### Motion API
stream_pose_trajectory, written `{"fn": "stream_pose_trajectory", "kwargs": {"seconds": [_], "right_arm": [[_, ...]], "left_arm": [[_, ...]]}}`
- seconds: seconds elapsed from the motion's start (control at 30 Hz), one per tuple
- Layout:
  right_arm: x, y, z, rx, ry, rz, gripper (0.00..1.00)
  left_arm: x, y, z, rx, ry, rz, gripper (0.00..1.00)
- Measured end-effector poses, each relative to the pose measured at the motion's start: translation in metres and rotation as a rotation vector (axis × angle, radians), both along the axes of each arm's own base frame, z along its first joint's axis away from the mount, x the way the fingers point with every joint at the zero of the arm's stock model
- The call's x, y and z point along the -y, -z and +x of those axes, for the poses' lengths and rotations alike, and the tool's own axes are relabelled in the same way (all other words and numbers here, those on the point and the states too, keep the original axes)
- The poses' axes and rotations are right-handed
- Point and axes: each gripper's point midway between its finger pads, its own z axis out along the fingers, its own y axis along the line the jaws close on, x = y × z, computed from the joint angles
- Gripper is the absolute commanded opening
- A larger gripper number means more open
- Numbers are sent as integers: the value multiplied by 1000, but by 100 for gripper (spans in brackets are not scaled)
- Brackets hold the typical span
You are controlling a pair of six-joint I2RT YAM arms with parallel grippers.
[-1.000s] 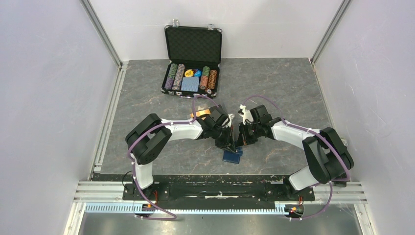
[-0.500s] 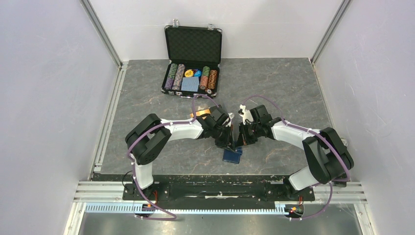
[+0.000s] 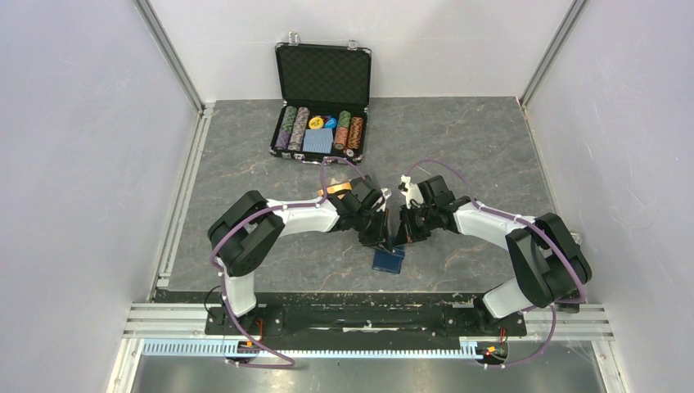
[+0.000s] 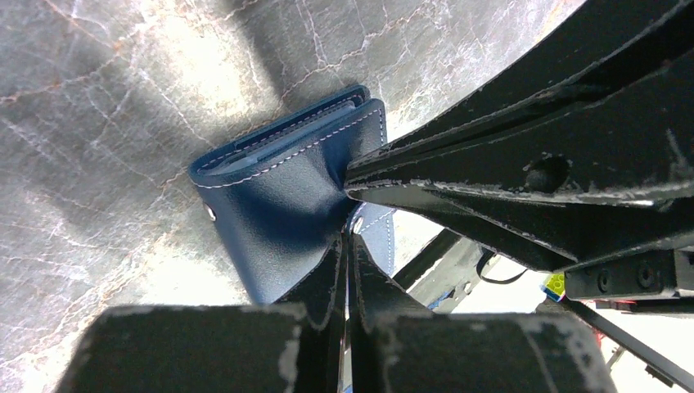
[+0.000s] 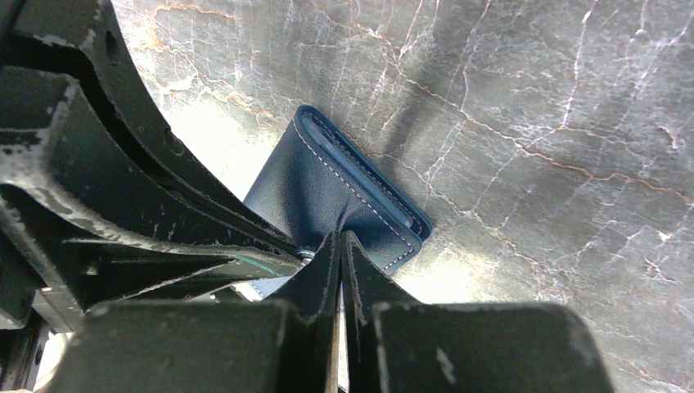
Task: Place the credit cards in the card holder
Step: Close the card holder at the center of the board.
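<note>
**At the near middle of the tabletop (image 3: 458,147): working the card holder open**

Just ahead of the two arm bases, pinching the navy card holder (image 3: 389,259) from both sides. Clamping tight with the left gripper (image 4: 347,246) on one leather flap, close beside the snap stud. Clamping just as tight with the right gripper (image 5: 340,243) on the opposite flap, almost tip to tip with the left one over the fold. Keeping the wallet folded for now, with only thin lighter-blue pocket edges peeking along its far side. Not possible to tell whether resting on the marbled surface or hanging just above it. Leaving the credit cards (image 3: 339,190) behind the left arm, apart from the wallet, showing only as a gold-orange edge.

Judging the step as opening the holder, with no card loaded yet. Next, probably needing a gentle drawing apart of the two flaps to bare the pockets. After that, freeing one gripper to fetch a card while pinning the wallet with the other. Risking a slip on the thin leather, or a fold springing shut.
</note>
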Motion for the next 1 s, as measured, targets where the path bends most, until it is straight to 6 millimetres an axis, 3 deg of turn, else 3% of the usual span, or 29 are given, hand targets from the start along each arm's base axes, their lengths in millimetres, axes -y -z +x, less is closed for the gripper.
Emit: {"fn": "stream_pose_trajectory", "kwargs": {"seconds": [0.63, 1.0], "right_arm": [[3, -2, -2, 8, 5, -20, 1], [10, -26, -4, 67, 23, -25, 0]], "left_arm": [[0, 1, -4, -2, 8, 3, 2], [-1, 2, -7, -9, 12, 13, 2]]}}
